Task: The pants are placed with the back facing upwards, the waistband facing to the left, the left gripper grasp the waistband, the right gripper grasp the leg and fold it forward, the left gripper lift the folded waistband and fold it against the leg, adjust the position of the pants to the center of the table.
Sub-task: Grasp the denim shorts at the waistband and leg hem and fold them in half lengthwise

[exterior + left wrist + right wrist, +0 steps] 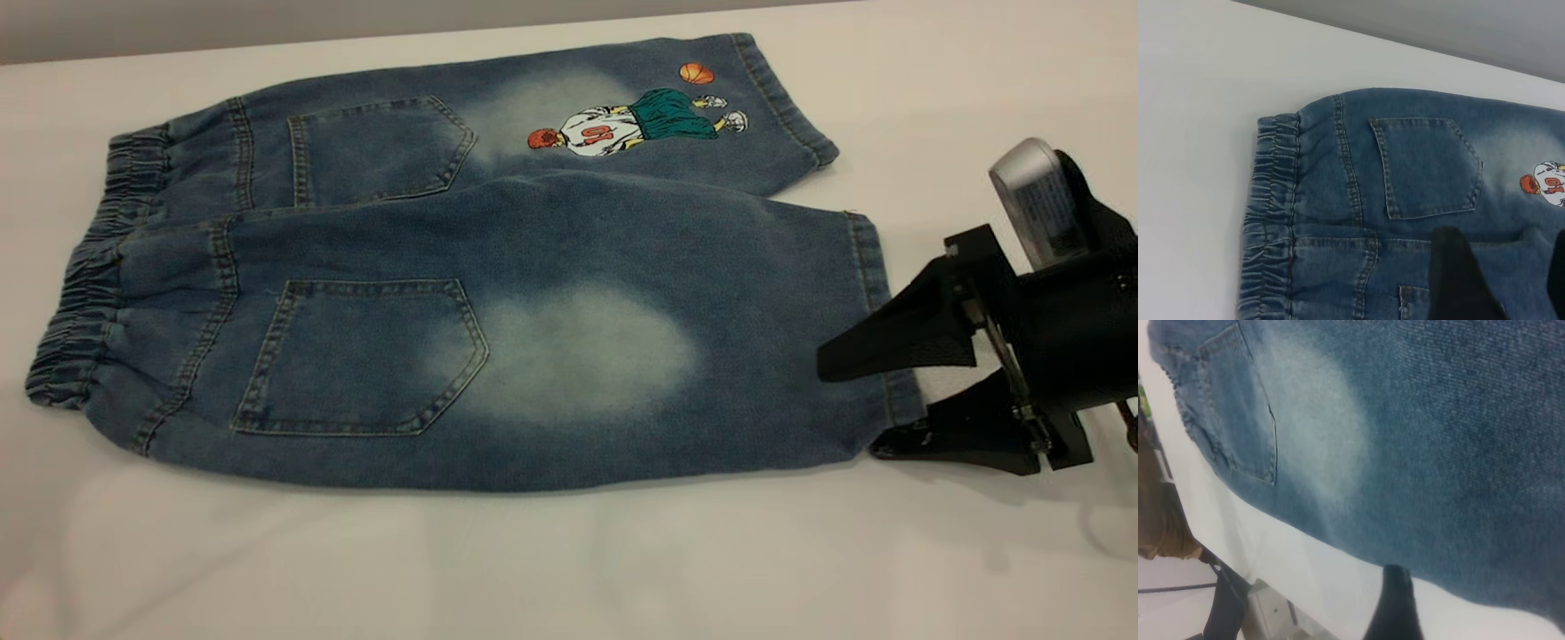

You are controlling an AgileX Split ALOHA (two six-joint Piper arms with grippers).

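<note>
Your right gripper stood open, its fingers straddling the hem of the leg, nothing clamped yet. From it the pants ran long toward nine o'clock, waistband farthest, where your left gripper hovered, its opening unclear.

You have even, soft overhead light. The table shows mild glare and faint shadows under the right gripper. Right wrist view is soft; the pants blur.
</note>
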